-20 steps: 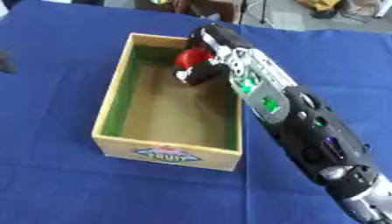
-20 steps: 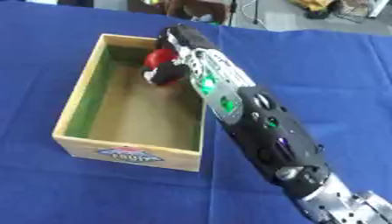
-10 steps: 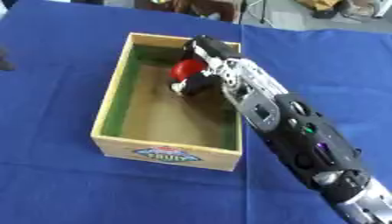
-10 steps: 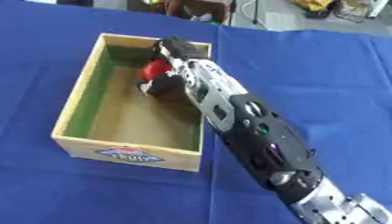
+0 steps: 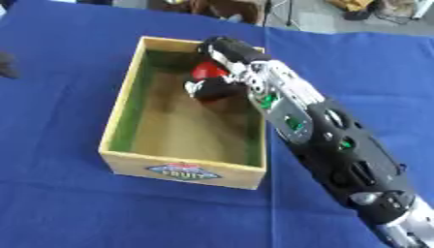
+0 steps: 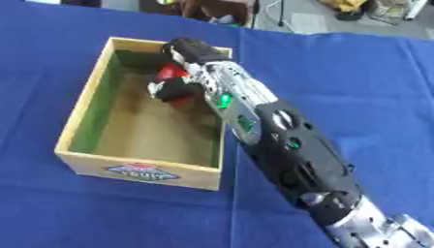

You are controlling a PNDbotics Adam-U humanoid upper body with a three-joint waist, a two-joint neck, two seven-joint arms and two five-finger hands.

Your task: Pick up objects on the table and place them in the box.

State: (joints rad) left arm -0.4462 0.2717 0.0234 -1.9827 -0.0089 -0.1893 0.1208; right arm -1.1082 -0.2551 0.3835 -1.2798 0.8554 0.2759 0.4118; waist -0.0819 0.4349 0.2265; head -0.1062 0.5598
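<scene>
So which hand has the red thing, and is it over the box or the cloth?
The right hand, reaching in from the lower right, is curled round the red object inside the wooden box, at its far end. A bit of the left hand shows at the left edge.

Matt wooden box (image 5: 127, 101) on blue cloth (image 5: 51, 203); glossy red object (image 5: 204, 70).

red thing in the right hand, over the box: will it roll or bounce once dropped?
Likely to roll a little: the red object looks rounded, and the box floor beneath it is flat and bare. The walls should stop it. It looks small within the right hand, whose fingers curl round it, so probably light. Hardness can't be told, so bounce is uncertain.
</scene>
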